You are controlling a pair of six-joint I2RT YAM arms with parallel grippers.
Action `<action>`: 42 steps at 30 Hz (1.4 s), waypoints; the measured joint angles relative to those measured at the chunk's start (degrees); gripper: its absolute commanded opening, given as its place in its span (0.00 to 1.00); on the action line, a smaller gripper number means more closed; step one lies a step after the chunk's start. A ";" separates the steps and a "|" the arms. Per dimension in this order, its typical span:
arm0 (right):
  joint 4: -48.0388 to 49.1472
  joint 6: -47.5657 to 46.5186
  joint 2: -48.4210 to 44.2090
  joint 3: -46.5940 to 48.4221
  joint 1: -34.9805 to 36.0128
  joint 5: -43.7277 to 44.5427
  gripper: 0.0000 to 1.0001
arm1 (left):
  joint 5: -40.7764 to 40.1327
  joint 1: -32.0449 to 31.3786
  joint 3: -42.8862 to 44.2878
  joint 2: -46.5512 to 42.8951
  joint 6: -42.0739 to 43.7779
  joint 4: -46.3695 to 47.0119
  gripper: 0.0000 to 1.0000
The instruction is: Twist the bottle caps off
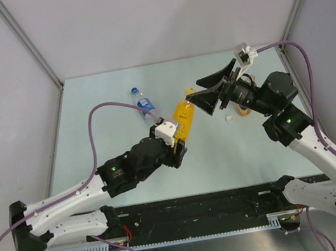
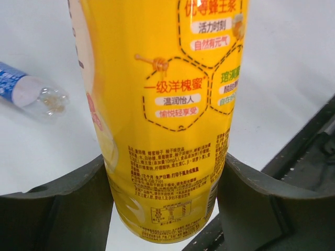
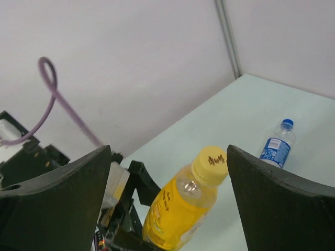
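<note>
Cap (image 3: 210, 161) of yellow bottle (image 3: 178, 209) just ahead of spread right gripper (image 3: 167, 149)

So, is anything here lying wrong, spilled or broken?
The clear bottle lies on its side on the table, blue cap on; no spill shows. A pale cap lies loose beside the right arm. The yellow bottle is tilted only because the left gripper holds it.
</note>
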 measured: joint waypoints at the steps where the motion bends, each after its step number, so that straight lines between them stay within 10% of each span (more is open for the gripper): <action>1: -0.09 0.57 0.20 0.00 0.00 1.11 0.96 | -2.03 -0.85 1.25 1.36 -0.02 -1.16 0.00; 19: -9.79 4.20 1.46 0.20 -0.24 16.59 0.86 | -28.74 -8.94 16.02 18.88 -2.23 -19.28 0.00; 42: -13.55 8.94 8.00 0.28 -6.27 6.12 0.41 | -31.10 -9.18 16.85 20.68 -3.08 -22.73 0.00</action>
